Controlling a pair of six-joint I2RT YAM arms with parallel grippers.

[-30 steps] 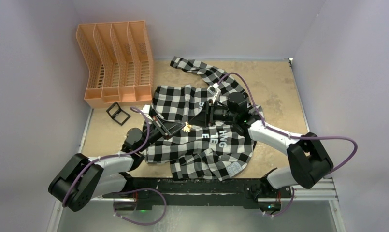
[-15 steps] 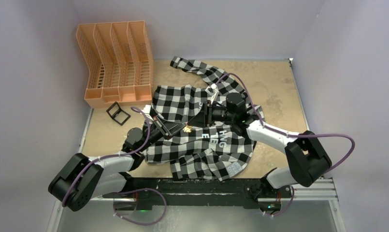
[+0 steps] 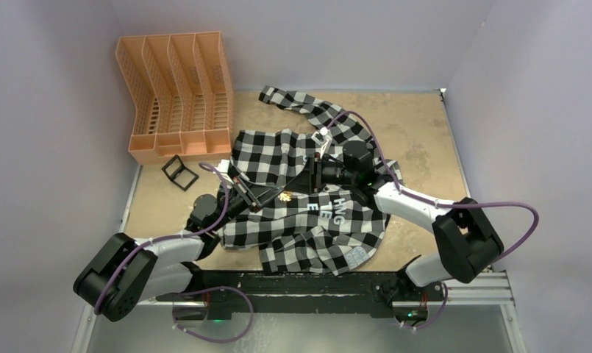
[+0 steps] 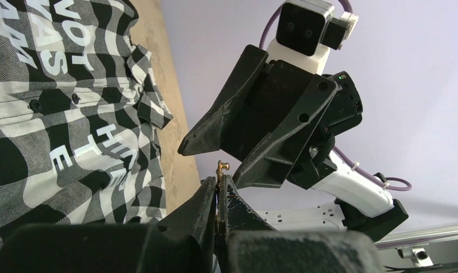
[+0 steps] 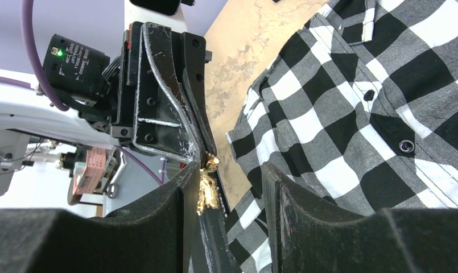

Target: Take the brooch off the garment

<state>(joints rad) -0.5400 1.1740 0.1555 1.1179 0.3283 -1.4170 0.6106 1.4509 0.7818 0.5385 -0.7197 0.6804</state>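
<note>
While our left gripper (image 4: 218, 183) pinches the brooch (image 5: 208, 185) shut-tight well above the shirt (image 3: 337, 235) and our right gripper (image 5: 227, 170) brackets it half-open, we risk a drop if a finger bumps it.

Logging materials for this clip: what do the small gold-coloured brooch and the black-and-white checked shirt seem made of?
The small gold-coloured brooch looks like shiny metal: it glints yellow with bright highlights, though plated plastic can't be ruled out. The black-and-white checked shirt looks like soft, matte woven flannel: it lies wrinkled, with a fuzzy weave close up.
</note>
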